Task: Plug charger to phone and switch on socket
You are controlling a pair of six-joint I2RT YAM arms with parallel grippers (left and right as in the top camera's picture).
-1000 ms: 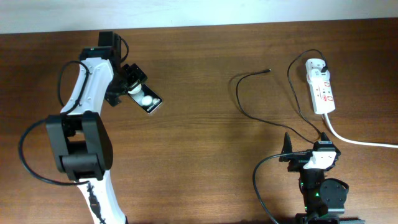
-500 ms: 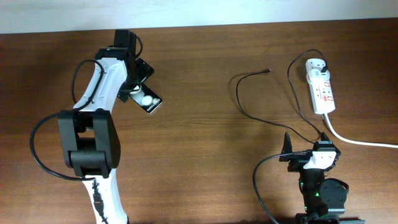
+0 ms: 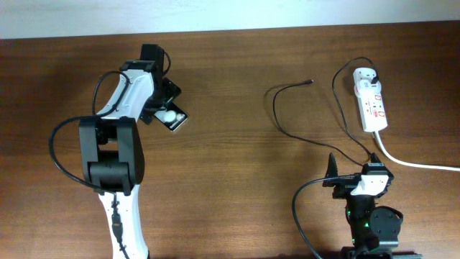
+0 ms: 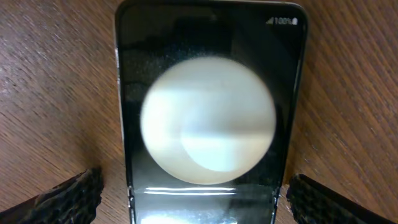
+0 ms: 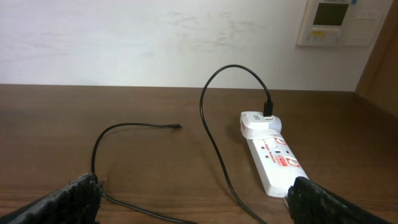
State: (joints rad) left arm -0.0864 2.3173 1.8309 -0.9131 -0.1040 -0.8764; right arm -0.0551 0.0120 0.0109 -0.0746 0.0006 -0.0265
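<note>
Far left, my left gripper (image 4: 199, 205): released, fingers (image 4: 68, 196) spread to either side of the phone's near end; neither pad touches its edges, as far as the wrist view shows.
Phone (image 3: 175, 121): flat on the table (image 3: 230, 187), screen up, lying at a slant in the overhead view, well apart from the cable.
Risk at the phone: if I close off-centre, one finger may meet the glossy body first and spin or skid it. I cannot tell which end carries the port, so a careless grasp might cover it.
Room on the left: bare wood all round the phone; the far table edge is near behind my wrist.
Middle, charger (image 3: 276, 115): thin black cable lying in loose loops, connector tip (image 3: 310, 82) free on the wood and pointing away from the phone.
Risk at the cable: pulling it taut could tug the plug (image 3: 374, 74) or drag the strip; the loop near my right arm could snag.
Right, socket (image 3: 372, 108): plug seated at its far end, white cord (image 3: 417, 164) running off to the right; switch position too small to tell.
Right gripper (image 5: 199, 208): open wide and empty, raised at the near edge, facing cable and strip.
Room on the right: tighter, with cable and cord crossing between me and the strip.
</note>
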